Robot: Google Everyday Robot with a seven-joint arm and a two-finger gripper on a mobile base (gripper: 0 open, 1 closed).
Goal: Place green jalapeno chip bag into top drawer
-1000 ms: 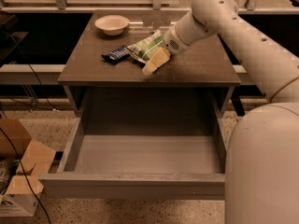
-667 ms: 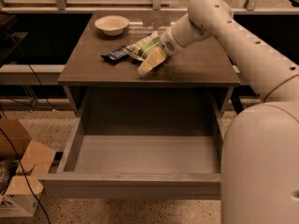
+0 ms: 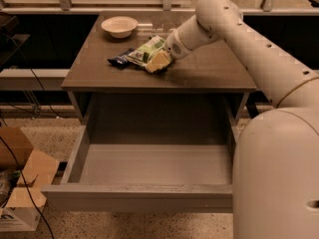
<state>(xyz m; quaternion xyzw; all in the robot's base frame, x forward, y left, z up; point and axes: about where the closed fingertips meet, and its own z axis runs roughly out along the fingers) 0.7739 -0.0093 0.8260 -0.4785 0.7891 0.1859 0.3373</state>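
The drawer (image 3: 149, 203) is found open, but the bag (image 3: 148, 49) is not yet lifted from the worktop (image 3: 209, 71). The claw (image 3: 158, 61) is placed at the bag; it has been closing, but how far open it is now cannot be told.

Swung the arm (image 3: 259, 59) leftward over the bench (image 3: 209, 73) during the last second. Brought the tool (image 3: 158, 61) left and a touch further back, away from the barer wood. Now sits with the tool hard against the near right edge of the green jalapeno chip bag (image 3: 145, 50), overlapping more of that edge than a second ago. Cannot tell whether it actually presses on the foil. Carried the elbow end of the arm left too, nearer the middle of the bench's far side. Leaned the rounded body (image 3: 279, 173) at lower right slightly further in, covering a little more of the right front corner of the top drawer (image 3: 149, 163).
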